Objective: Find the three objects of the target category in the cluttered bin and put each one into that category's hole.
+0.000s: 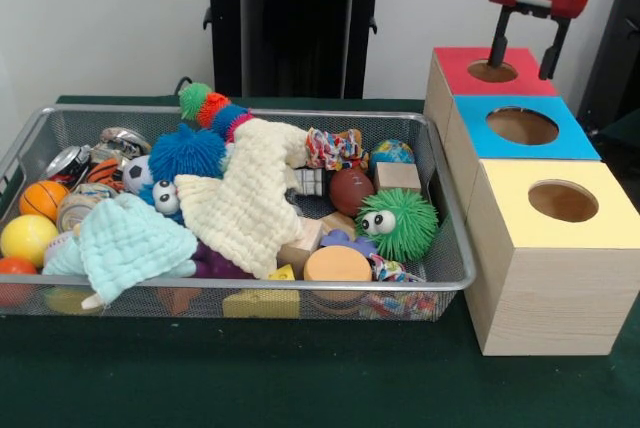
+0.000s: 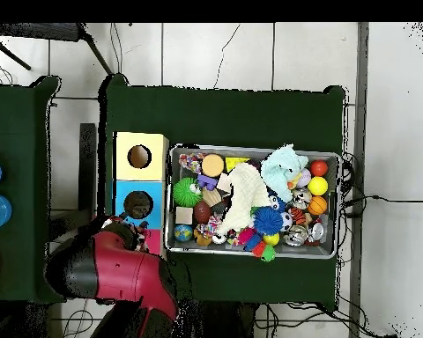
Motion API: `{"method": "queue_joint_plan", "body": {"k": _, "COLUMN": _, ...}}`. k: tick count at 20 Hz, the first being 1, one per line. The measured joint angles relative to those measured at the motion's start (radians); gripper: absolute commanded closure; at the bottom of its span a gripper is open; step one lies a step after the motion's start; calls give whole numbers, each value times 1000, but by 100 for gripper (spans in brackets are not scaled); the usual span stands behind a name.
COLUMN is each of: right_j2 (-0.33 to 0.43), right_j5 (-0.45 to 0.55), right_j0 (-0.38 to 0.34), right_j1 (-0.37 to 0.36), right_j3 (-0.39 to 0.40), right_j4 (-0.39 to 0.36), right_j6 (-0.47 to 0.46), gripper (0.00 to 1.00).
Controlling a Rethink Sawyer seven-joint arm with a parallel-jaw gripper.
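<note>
The silver wire mesh bin (image 1: 250, 288) sits on the green table, full of toys and cloths; it also shows in the overhead view (image 2: 250, 148). No water bottles show in either view; they are hidden or out of view. My gripper (image 1: 524, 56) hangs above the edge where the blue-topped and red-topped wooden boxes meet, right of the bin. Its two black fingers (image 1: 497, 40) stand apart with nothing between them. In the overhead view my red arm (image 2: 118, 264) covers most of the red box.
A blue-topped box (image 1: 522, 126) and a yellow-topped box (image 1: 562, 200) stand in a row in front of the red one. In the bin lie a cream cloth (image 1: 250, 198), a mint cloth (image 1: 130, 238), a green furry ball (image 1: 400, 223), metal cans (image 1: 70, 160) and balls.
</note>
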Motion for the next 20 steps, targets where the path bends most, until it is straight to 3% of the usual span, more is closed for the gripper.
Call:
{"method": "queue_joint_plan", "body": {"k": 7, "right_j2": -8, "right_j5": 11, "right_j0": -36, "right_j1": -22, "right_j3": -6, "right_j4": -2, "right_j6": 0, "gripper": 0}}
{"method": "queue_joint_plan", "body": {"k": 14, "right_j2": -9, "right_j5": 34, "right_j0": -141, "right_j1": -35, "right_j3": -49, "right_j4": -20, "right_j6": 0, "gripper": 0}}
{"method": "queue_joint_plan", "body": {"k": 20, "right_j2": -12, "right_j5": 134, "right_j0": -212, "right_j1": -76, "right_j3": -117, "right_j4": -71, "right_j6": 0, "gripper": 0}}
